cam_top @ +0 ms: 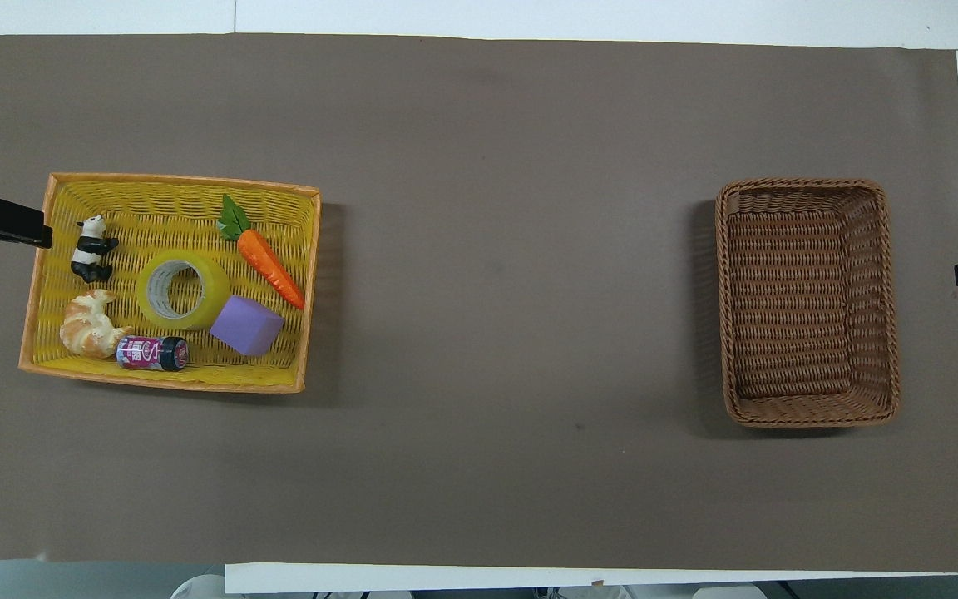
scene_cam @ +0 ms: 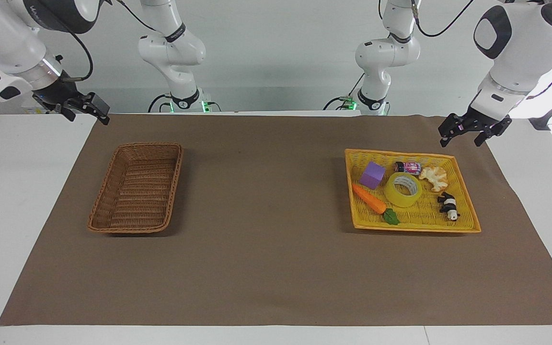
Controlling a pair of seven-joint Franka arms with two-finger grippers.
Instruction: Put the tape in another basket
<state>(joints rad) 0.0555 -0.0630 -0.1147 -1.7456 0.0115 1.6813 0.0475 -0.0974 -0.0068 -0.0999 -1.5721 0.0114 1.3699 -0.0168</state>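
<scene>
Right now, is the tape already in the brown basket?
No, the tape lies flat in the yellow tray among the toys, and the brown basket holds nothing.

On the worktop point(scene_cam: 276, 268) a mat point(scene_cam: 266, 249) carries the tray point(scene_cam: 415, 225) toward the left arm's end and the basket point(scene_cam: 134, 229) toward the right arm's end, well apart; the tape point(scene_cam: 403, 189) lies in the tray's middle; beside it, toward the basket, sits a cube point(scene_cam: 372, 175); a carrot point(scene_cam: 369, 199) lies farther from the robots than the cube; a can point(scene_cam: 408, 167) lies nearer to the robots than the tape; a croissant point(scene_cam: 434, 177) is beside the can; a panda point(scene_cam: 448, 207) lies farther from the robots than the croissant.
</scene>
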